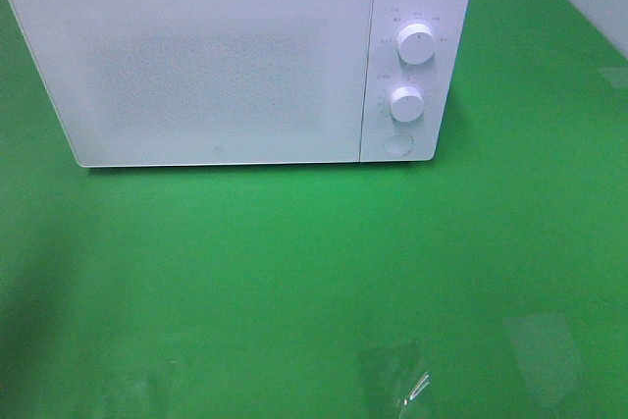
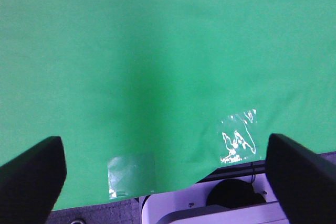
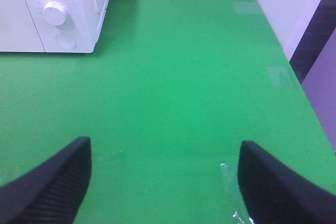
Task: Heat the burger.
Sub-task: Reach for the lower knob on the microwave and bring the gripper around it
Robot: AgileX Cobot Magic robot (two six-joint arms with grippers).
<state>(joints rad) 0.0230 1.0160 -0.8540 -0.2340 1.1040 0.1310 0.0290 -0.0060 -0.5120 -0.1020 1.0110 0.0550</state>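
The burger is out of view in every frame. A white microwave (image 1: 235, 56) stands at the back of the green table with its door shut; two round knobs (image 1: 417, 43) and a round button sit on its right panel. Neither arm shows in the exterior high view. In the left wrist view my left gripper (image 2: 165, 177) is open over bare green cloth, nothing between its black fingers (image 2: 31, 174). My right gripper (image 3: 165, 182) is also open and empty, with the microwave's knob panel (image 3: 58, 14) ahead of it and off to one side.
The green cloth (image 1: 314, 272) covers the whole table. Clear tape patches (image 1: 402, 380) shine near the front edge. The left wrist view shows the table's edge with white equipment (image 2: 210, 208) below it. A pale wall (image 3: 283, 3) borders the right side.
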